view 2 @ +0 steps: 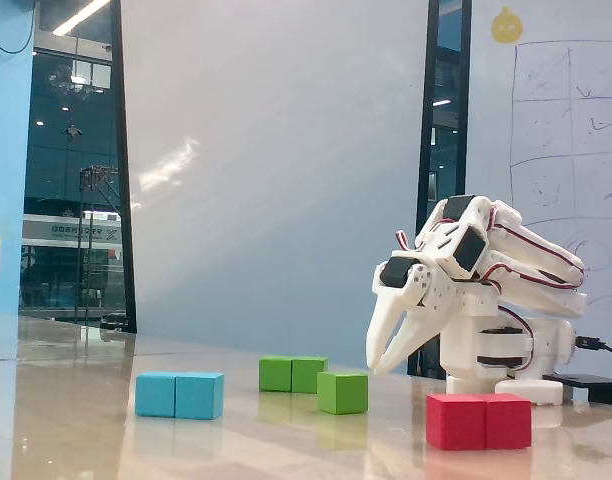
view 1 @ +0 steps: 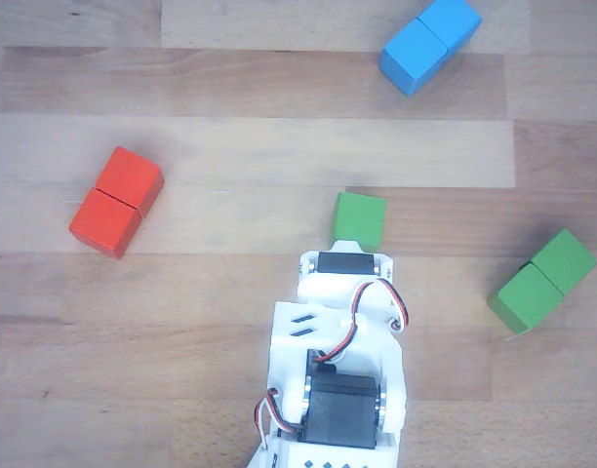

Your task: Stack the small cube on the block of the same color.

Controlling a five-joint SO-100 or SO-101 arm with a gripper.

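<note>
The small cube (view 1: 360,218) is seen on the worktop (view 1: 220,292) just ahead of the claw (view 2: 383,362), whose fingers are closed and empty. Light, rigid wood is judged; opposite flat faces should be gripped.

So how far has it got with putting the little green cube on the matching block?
Nothing looks done yet: the small green cube sits on the table, apart from the green double block. In hand: the gripper hangs shut just beside the cube in the fixed view, holding nothing. Left: grasp the cube, carry it across and set it on top of that block. The blue block and red block lie apart.
</note>
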